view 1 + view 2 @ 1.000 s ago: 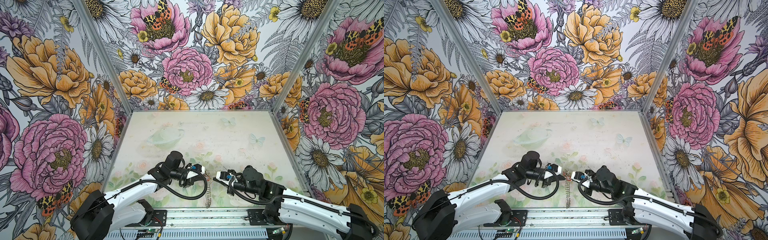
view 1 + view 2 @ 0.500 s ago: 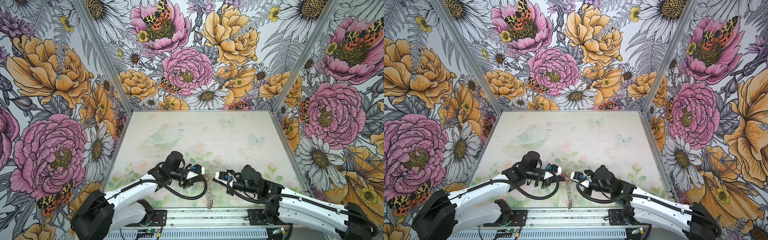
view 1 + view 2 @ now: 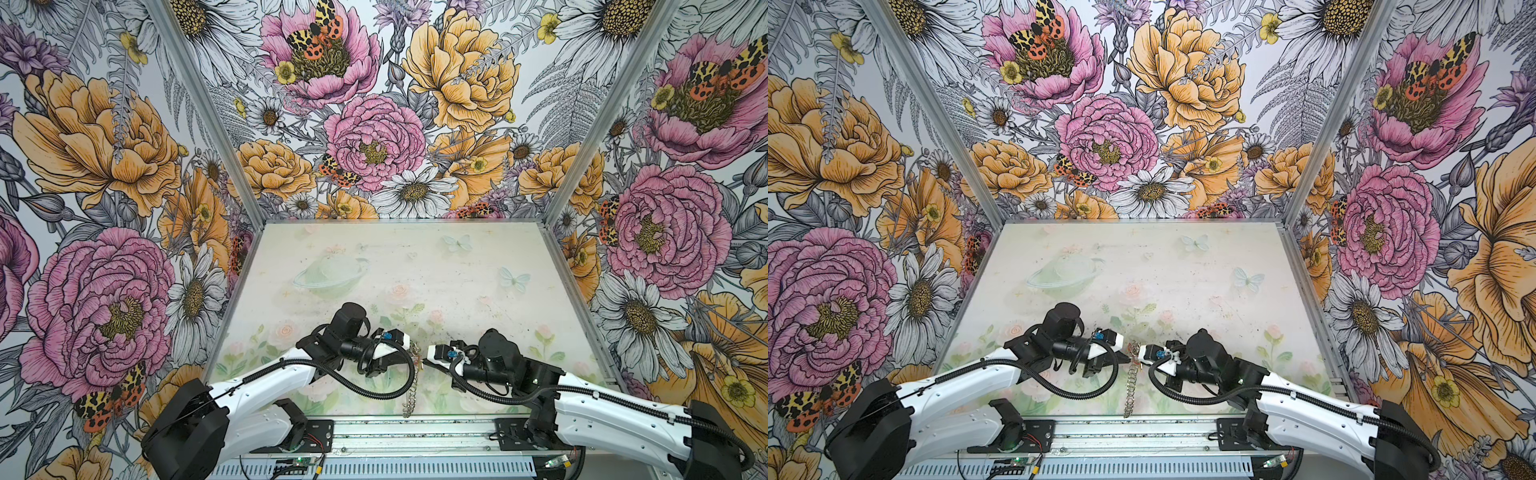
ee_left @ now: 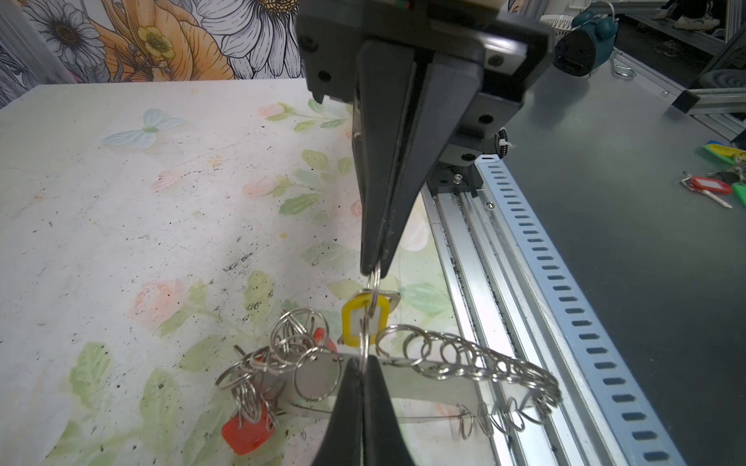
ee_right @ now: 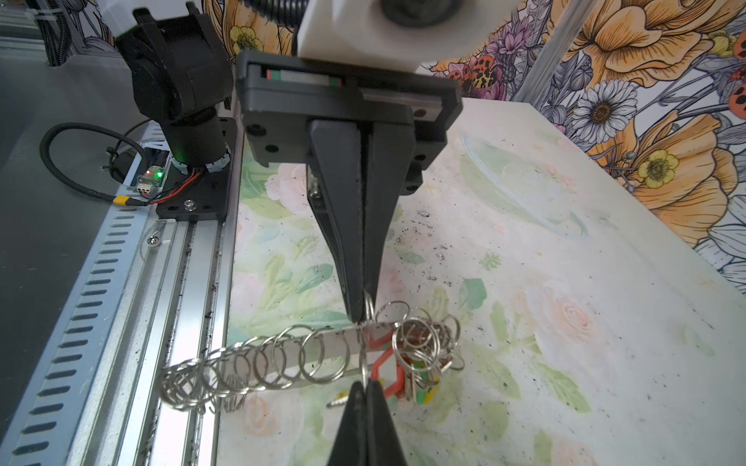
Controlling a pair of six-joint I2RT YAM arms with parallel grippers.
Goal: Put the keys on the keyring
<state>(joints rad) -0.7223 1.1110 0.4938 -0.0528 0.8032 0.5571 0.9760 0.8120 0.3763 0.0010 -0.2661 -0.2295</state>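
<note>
Pale floral-printed table, dark specks (near its front)

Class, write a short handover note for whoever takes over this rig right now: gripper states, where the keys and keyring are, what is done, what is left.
Left gripper: shut on a small silver split ring. Right gripper: shut on the same ring.
Large flat grey metal hoop keyring: edge-up between the grippers, reaching the table's front edge.
Done: red-tagged silver key apparently hangs among the hoop's rings.
To do: yellow-tagged silver key sits at the pinched ring; threading not confirmable. Loose tagged keys lie off the table.
</note>
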